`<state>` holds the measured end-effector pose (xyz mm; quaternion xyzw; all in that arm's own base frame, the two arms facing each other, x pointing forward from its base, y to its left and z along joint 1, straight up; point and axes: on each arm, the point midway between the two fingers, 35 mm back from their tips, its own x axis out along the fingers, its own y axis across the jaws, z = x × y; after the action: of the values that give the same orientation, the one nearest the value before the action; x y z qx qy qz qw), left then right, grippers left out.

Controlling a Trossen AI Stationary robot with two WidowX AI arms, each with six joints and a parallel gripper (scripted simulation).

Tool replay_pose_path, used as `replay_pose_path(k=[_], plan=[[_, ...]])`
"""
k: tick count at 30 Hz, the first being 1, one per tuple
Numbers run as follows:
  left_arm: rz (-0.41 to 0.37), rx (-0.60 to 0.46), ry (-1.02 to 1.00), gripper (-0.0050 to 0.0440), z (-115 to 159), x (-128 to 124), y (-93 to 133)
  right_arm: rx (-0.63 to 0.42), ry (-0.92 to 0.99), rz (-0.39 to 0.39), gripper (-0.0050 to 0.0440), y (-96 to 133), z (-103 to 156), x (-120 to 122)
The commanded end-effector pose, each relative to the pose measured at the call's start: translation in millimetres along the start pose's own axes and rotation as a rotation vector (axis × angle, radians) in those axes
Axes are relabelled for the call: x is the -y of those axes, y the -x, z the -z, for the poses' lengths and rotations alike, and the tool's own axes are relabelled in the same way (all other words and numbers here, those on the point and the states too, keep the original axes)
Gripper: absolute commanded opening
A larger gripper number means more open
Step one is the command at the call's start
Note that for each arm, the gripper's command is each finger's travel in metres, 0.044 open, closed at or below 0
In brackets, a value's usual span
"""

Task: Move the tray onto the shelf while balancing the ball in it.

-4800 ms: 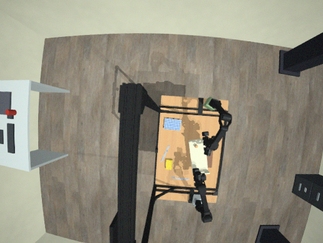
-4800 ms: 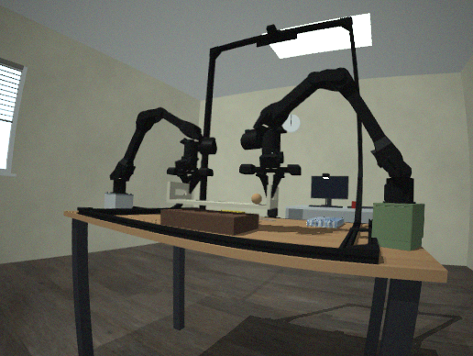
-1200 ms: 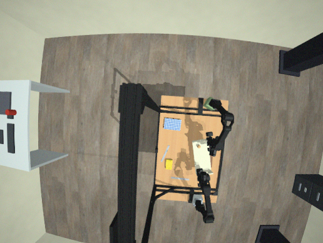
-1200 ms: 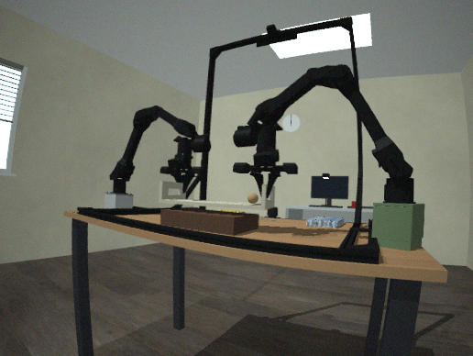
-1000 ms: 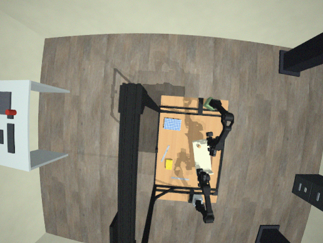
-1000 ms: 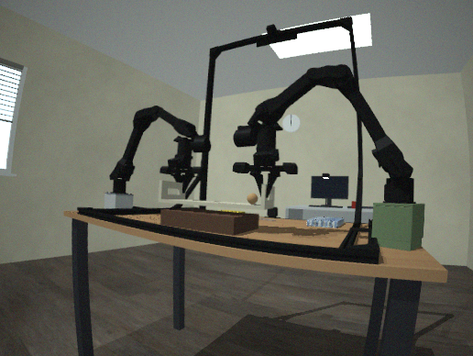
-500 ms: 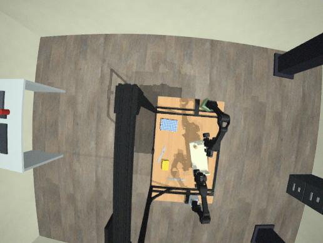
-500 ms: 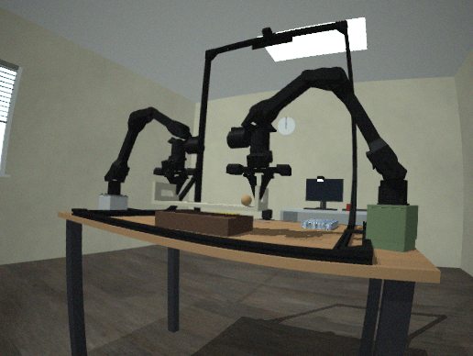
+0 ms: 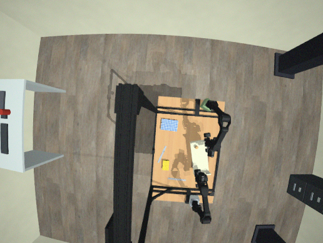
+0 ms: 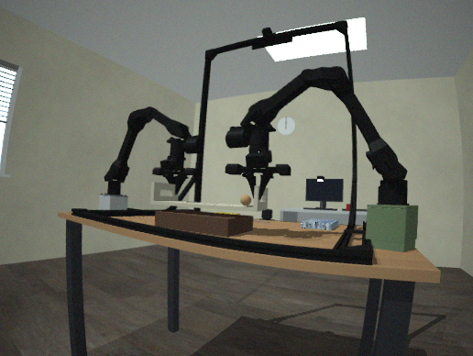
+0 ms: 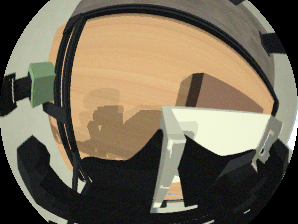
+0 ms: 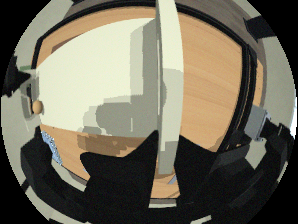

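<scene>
Center frame: Tray aloft above brown block | left gripper (image 9: pixel 209 144) (image 10: pixel 258 196) (image 11: pixel 173 133), right gripper (image 9: pixel 198 171) (image 10: pixel 181 189) (image 12: pixel 169 134) clamped on tray (image 9: pixel 199 158) (image 10: pixel 206 205) (image 11: pixel 225 130) (image 12: pixel 95 75) ends | ball (image 9: pixel 196 146) (image 10: pixel 246 200) (image 12: pixel 37 107) aboard
</scene>
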<state>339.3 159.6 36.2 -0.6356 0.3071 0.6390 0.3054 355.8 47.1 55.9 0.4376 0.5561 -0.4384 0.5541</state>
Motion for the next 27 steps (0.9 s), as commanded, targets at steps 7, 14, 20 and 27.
replay_pose_path(k=[7,14,20,27], plan=[[0.006,0.011,0.001,0.0020,-2.1,0.6,3.3,0.016,0.001,-0.001,0.0020,1.1,-2.4,1.0],[0.003,-0.010,0.001,0.0020,-6.6,1.5,2.4,-0.006,0.001,-0.004,0.0020,2.0,-6.9,1.9],[0.006,0.012,0.001,0.0020,-7.8,1.9,3.3,0.017,0.001,-0.001,0.0020,1.1,-8.0,2.3],[0.003,-0.012,0.001,0.0020,-9.3,2.1,2.3,-0.007,0.001,-0.004,0.0020,2.0,-9.6,2.5]])
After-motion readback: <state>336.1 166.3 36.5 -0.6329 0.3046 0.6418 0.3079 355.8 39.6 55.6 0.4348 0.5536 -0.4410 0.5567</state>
